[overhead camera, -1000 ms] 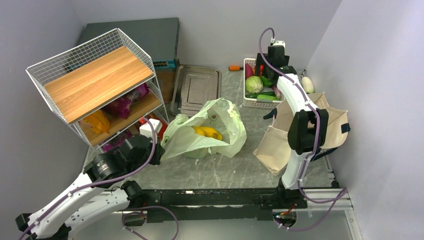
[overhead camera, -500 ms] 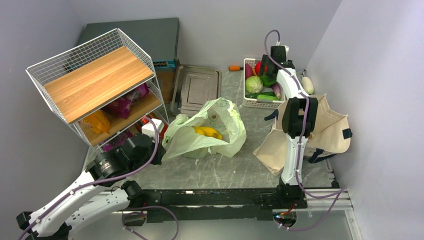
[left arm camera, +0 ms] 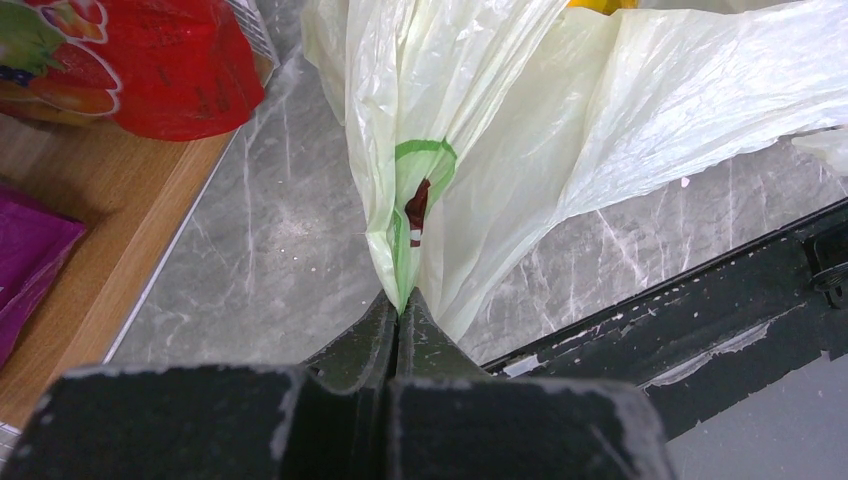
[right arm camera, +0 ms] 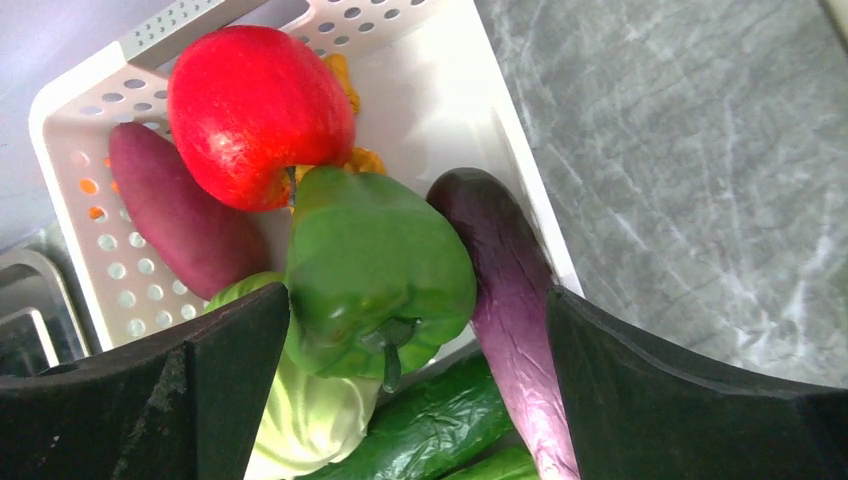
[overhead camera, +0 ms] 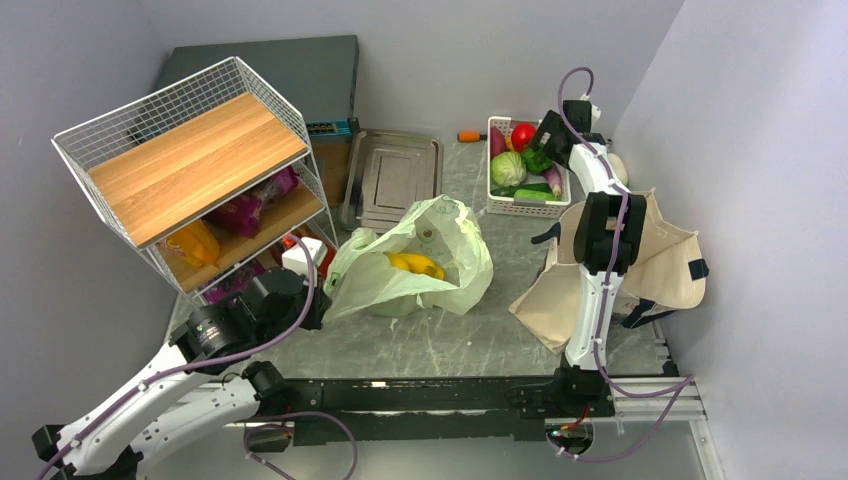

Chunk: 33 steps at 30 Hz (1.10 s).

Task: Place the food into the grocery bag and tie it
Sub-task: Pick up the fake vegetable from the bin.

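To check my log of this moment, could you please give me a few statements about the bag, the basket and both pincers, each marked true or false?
1. The left pincer is shut on an edge of the grocery bag. True.
2. The right pincer is clamped on the green bell pepper. False: it is open above the pepper, which lies in the white basket.
3. Bananas lie inside the grocery bag. True.
4. The red apple is inside the grocery bag. False: it is in the white basket, beside the pepper.
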### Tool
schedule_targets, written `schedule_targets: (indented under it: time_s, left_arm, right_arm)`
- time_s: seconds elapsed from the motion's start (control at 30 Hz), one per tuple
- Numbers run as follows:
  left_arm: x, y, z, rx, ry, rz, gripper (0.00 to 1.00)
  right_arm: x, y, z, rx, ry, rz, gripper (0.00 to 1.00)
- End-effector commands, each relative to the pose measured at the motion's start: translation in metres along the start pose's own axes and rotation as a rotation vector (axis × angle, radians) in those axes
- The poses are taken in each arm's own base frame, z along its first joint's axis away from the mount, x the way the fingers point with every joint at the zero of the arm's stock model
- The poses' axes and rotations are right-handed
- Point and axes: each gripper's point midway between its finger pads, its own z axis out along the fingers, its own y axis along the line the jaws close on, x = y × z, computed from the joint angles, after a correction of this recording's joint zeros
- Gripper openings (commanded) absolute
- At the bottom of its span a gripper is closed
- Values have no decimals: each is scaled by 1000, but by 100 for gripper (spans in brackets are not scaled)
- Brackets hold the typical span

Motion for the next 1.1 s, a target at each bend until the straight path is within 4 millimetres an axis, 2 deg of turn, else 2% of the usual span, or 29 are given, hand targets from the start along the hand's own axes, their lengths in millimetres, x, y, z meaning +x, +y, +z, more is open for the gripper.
schedule_targets:
  time_s: [0.0, 0.2, 0.3, 0.4, 0.57, 0.6, 0.77, 1.07]
  left_arm:
    - [-6, -2, 0, 13, -27, 0, 0]
    - [-5, -1, 1, 5, -19, 2, 0]
    - [-5, -1, 1, 4, -18, 1, 0]
    - [-6, -1, 1, 4, -19, 1, 0]
    - [-6, -1, 2, 3, -21, -2, 0]
    - [-6, -1, 2, 3, -23, -1, 0]
    - [-6, 0, 1, 1, -24, -4, 0]
    - [-8, 1, -1, 3, -37, -9, 0]
  right_arm:
    - [-8, 7, 11, -53, -22, 61, 100]
    - [1, 4, 22, -98, 9, 99, 95]
    - [7, 10, 24, -134, 28, 98, 91]
    - [8, 14, 26, -158, 31, 93, 80]
    - [1, 20, 21, -199, 18, 81, 45]
    - [0, 21, 19, -201, 16, 80, 41]
    - [-17, 30, 1, -232, -8, 81, 35]
    - [-58, 48, -61, -303, -89, 93, 36]
